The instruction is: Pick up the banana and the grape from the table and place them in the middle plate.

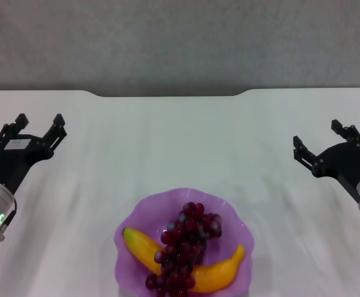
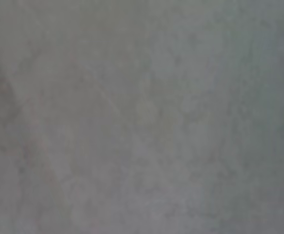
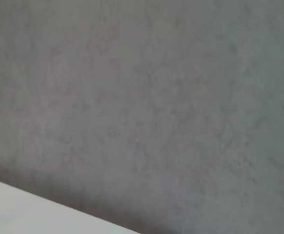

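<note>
The purple scalloped plate [image 1: 138,216] sits at the near middle of the white table [image 1: 180,142]. The yellow banana [image 1: 141,247] lies across the plate. The dark red grape bunch [image 1: 185,247] lies on top of the banana in the plate. My left gripper [image 1: 40,125] is open and empty at the far left, well away from the plate. My right gripper [image 1: 319,137] is open and empty at the far right, also well away from the plate. Both wrist views show a blurred grey surface.
The table's far edge has a notch [image 1: 167,94] in the middle, with a grey wall [image 1: 180,43] behind it. A strip of the white table [image 3: 15,214] shows in one corner of the right wrist view.
</note>
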